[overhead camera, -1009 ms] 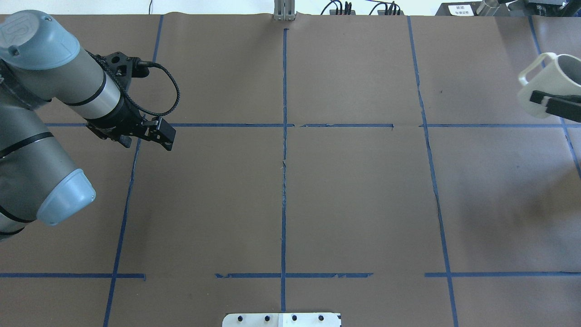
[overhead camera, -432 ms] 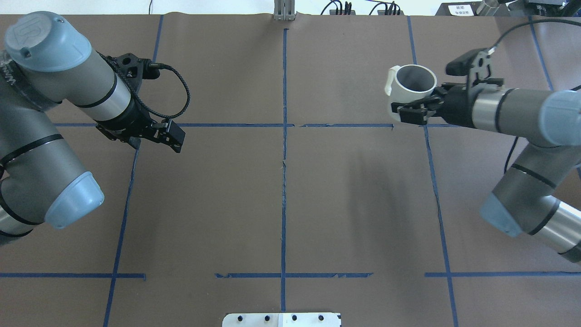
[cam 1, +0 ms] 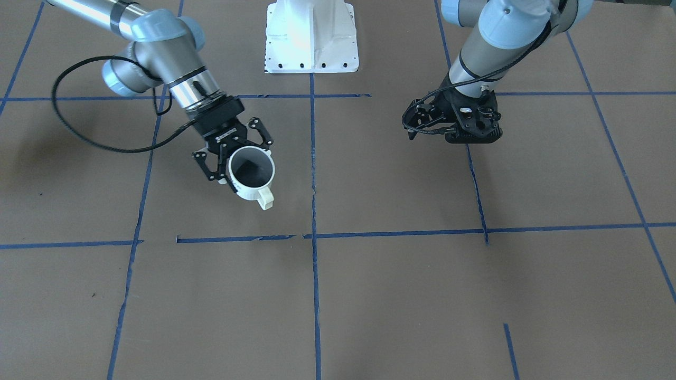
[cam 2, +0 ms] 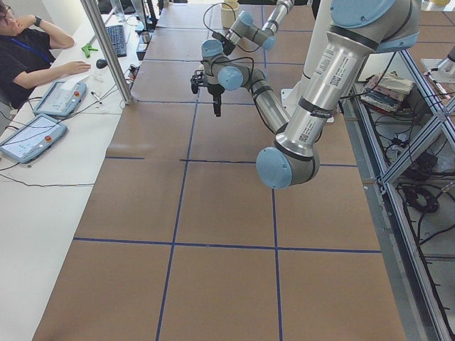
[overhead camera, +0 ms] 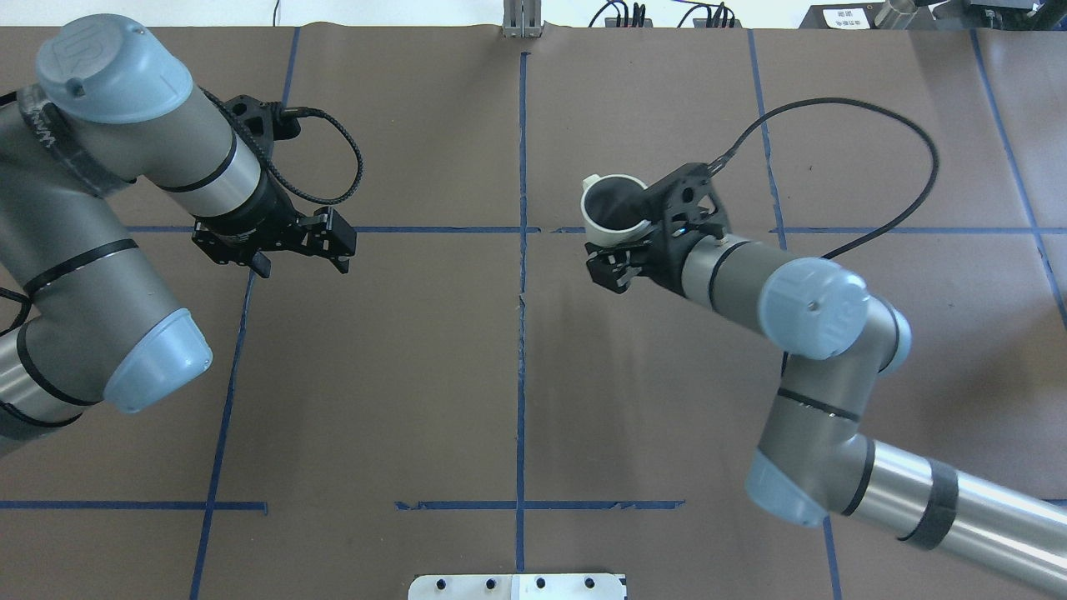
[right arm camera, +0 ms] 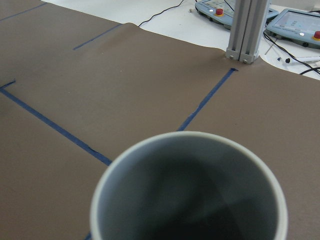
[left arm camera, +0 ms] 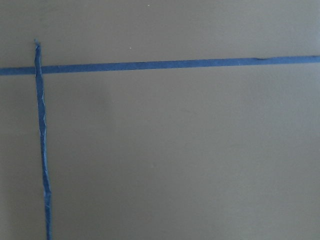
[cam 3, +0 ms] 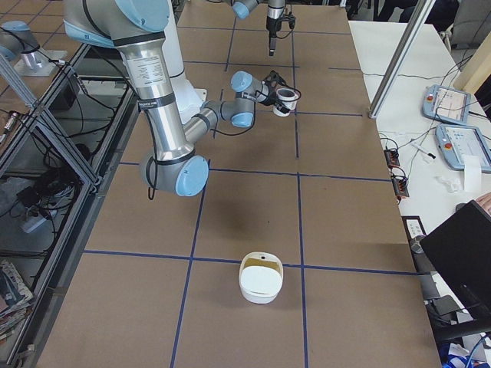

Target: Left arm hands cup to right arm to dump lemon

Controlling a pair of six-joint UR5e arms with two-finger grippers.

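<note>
My right gripper [overhead camera: 621,243] is shut on the white cup [overhead camera: 613,223], just right of the table's middle tape line. It holds the cup mouth up, and the handle [cam 1: 265,199] points away from the robot. The cup [cam 1: 252,168] shows a dark grey inside in the front view. In the right wrist view its mouth [right arm camera: 190,190] fills the bottom, and no lemon shows in it. The lemon is in none of the views. My left gripper [overhead camera: 304,250] hangs open and empty over the left half, pointing down at bare paper. It is far from the cup.
Blue tape [overhead camera: 522,275] marks a grid on the brown paper. A white bowl [cam 3: 261,277] sits on the table at the robot's right end. An aluminium post [overhead camera: 521,21] stands at the far edge. A person [cam 2: 21,50] sits at a side desk with teach pendants.
My right arm has swung in from the far right edge to just right of the centre line, carrying the cup. The left gripper has drifted slightly right.
</note>
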